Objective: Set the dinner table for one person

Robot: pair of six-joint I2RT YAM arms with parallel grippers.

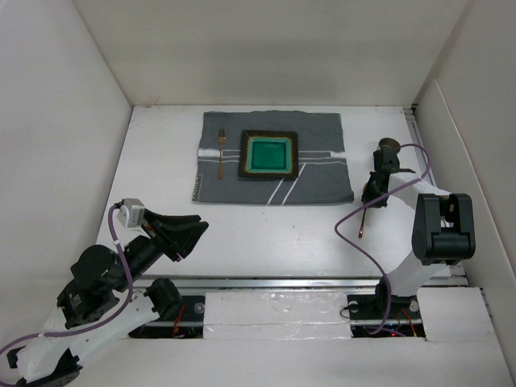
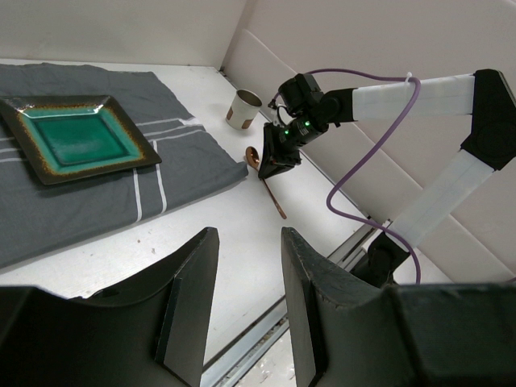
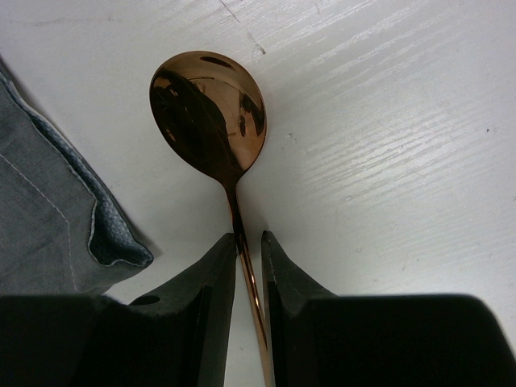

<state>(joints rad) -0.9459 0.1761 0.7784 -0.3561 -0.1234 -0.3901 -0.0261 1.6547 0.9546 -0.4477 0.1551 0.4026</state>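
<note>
light: bright, even | shadows: soft | glare: reflections on spoon bowl | focus: sharp

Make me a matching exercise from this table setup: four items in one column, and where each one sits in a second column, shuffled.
Things:
1. fork
2. plate
3. spoon
4. cup

Places:
A. lying on the bare dinner table, handle between the right gripper fingers
B. middle of the grey mat
C. standing on the bare table, off the mat's right side
D. on the mat, left of the plate

Pairs: 1-D, 2-B, 3-A, 4-C
</note>
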